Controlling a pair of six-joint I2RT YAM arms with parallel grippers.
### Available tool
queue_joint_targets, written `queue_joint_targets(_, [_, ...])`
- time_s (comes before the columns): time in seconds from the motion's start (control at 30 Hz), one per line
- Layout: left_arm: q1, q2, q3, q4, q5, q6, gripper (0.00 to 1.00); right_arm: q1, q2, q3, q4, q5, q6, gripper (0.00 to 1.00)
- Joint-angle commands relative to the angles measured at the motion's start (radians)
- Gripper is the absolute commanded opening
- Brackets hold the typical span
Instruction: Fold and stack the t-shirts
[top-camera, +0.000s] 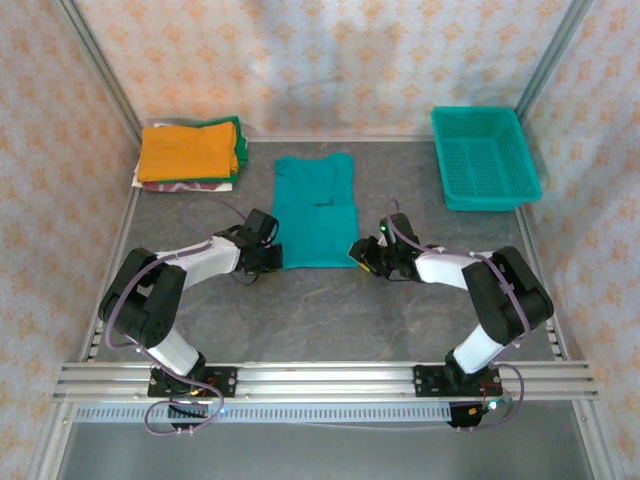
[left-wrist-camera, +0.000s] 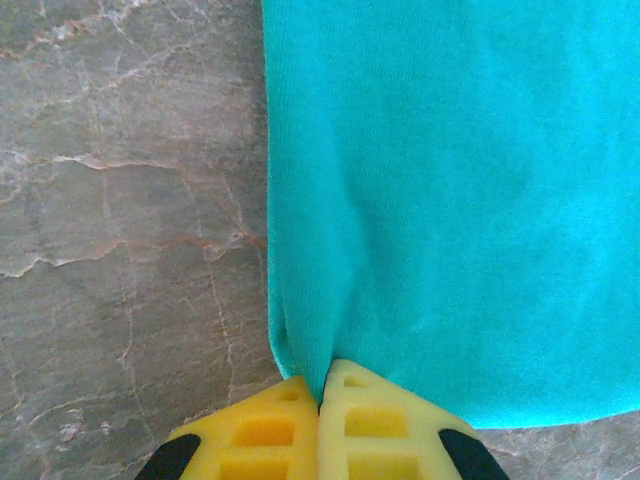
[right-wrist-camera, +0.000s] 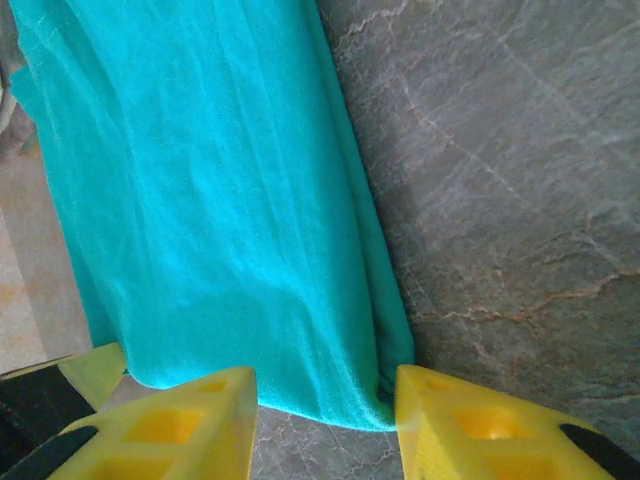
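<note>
A teal t-shirt (top-camera: 315, 210) lies folded into a long strip on the middle of the table, its hem toward the arms. My left gripper (top-camera: 272, 255) sits at the hem's left corner. In the left wrist view that gripper (left-wrist-camera: 322, 385) has its yellow fingers (left-wrist-camera: 265, 430) pressed together, pinching a fold of the teal cloth (left-wrist-camera: 450, 200). My right gripper (top-camera: 360, 250) is at the hem's right corner. There, in the right wrist view, the gripper (right-wrist-camera: 322, 388) stands open, its fingers (right-wrist-camera: 190, 420) either side of the shirt's corner (right-wrist-camera: 385, 395) without squeezing it. Folded t-shirts (top-camera: 190, 150) are stacked at the back left, orange on top.
A teal plastic mesh basket (top-camera: 485, 157) stands at the back right. The grey marbled table (top-camera: 330, 320) is bare between the arms' bases and the shirt. Patterned walls close in the back and both sides.
</note>
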Motion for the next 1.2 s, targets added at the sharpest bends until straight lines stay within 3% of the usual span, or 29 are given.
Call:
queue_joint_targets(0.0, [-0.003,-0.010,0.003,0.009,-0.021,0.010,0.00,0.008,-0.038,0.003,-0.049,0.073,-0.026,0.42])
queue_joint_targets(0.3, [-0.003,-0.002,0.002,0.022,-0.009,0.007,0.00,0.053,0.027,0.040,-0.045,0.046,-0.039,0.40])
queue_joint_targets(0.43, [-0.003,-0.012,-0.001,0.017,-0.012,0.007,0.00,0.065,0.069,0.052,0.013,0.022,-0.009,0.34])
queue_joint_targets(0.77, [-0.003,-0.052,-0.023,0.009,-0.039,0.008,0.00,0.066,0.042,0.087,-0.072,0.139,-0.027,0.17])
queue_joint_targets(0.93, [-0.001,-0.060,-0.019,0.003,-0.051,0.014,0.00,0.064,0.054,0.099,-0.105,0.170,-0.030,0.32])
queue_joint_targets(1.07, [-0.002,-0.054,-0.016,0.003,-0.055,0.019,0.00,0.058,0.083,0.091,-0.074,0.170,-0.016,0.32])
queue_joint_targets(1.17, [-0.002,-0.049,-0.016,0.006,-0.051,0.019,0.00,0.057,0.100,0.089,-0.032,0.167,0.001,0.24])
